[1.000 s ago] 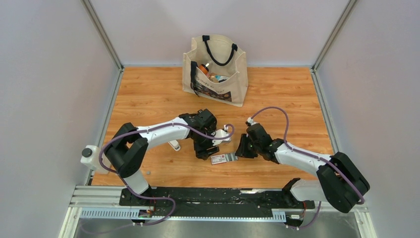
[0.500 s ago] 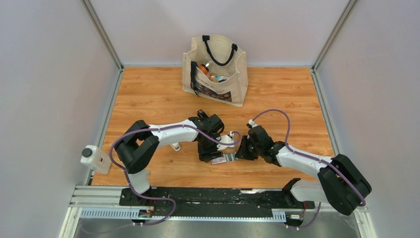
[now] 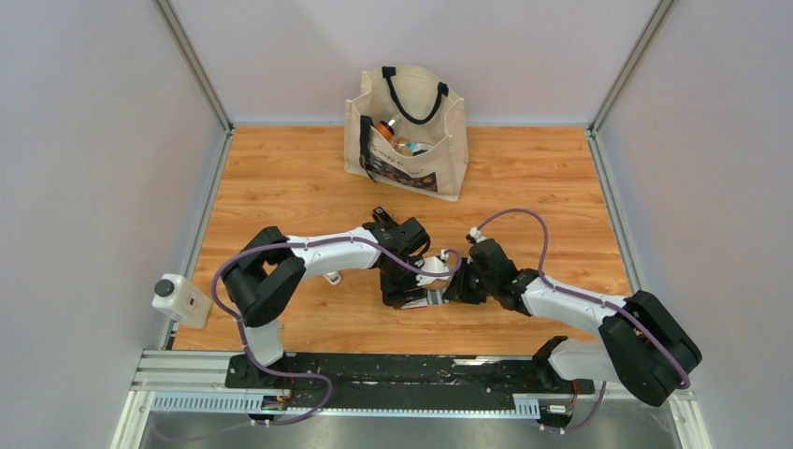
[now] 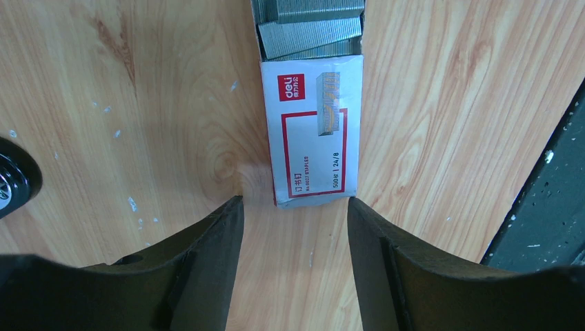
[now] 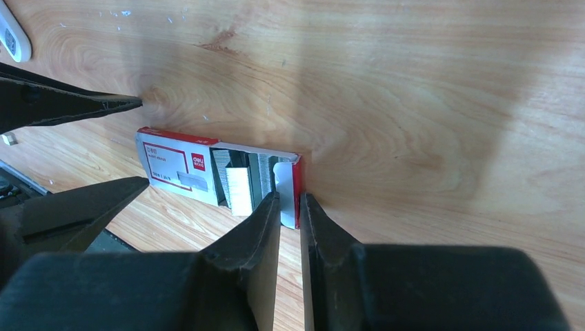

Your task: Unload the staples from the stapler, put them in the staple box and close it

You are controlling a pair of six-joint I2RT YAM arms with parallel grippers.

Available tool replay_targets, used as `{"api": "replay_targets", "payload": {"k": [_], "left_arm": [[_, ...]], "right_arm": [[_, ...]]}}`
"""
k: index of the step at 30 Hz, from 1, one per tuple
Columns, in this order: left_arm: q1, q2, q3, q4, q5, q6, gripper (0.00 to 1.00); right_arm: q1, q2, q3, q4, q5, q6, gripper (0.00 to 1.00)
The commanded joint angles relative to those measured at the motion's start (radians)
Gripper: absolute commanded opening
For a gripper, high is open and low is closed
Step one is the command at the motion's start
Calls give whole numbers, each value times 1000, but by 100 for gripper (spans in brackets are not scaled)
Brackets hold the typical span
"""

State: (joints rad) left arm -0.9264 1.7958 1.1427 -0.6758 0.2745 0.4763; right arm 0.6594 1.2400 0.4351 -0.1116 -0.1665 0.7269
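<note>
Right tool, tapered black, straddles cardboard box end.

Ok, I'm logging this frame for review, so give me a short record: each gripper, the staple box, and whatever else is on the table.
left gripper: open, fingers flanking the closed end of the staple box
right gripper: nearly closed, tips at the box's open end; grip uncertain
staple box: red-and-white, flat on the table, one end open
staples: grey strips showing inside the open end
white oblong object: lying on the table, apart from the box
tote bag: upright at the far edge
</note>
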Motion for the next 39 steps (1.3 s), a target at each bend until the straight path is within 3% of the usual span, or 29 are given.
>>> {"api": "replay_targets", "payload": {"k": [1,34,39], "left_arm": [[-11,20,45,22,28,-16,65],[-14,24,54,27,29,-11,64],[-14,14,45,25,22,-13,63]], "right_arm": [[-1,-16,-13,44,-16,22,19],[42,61,27,96,-62,46,18],[42,24,34,21,-21,2,35]]}}
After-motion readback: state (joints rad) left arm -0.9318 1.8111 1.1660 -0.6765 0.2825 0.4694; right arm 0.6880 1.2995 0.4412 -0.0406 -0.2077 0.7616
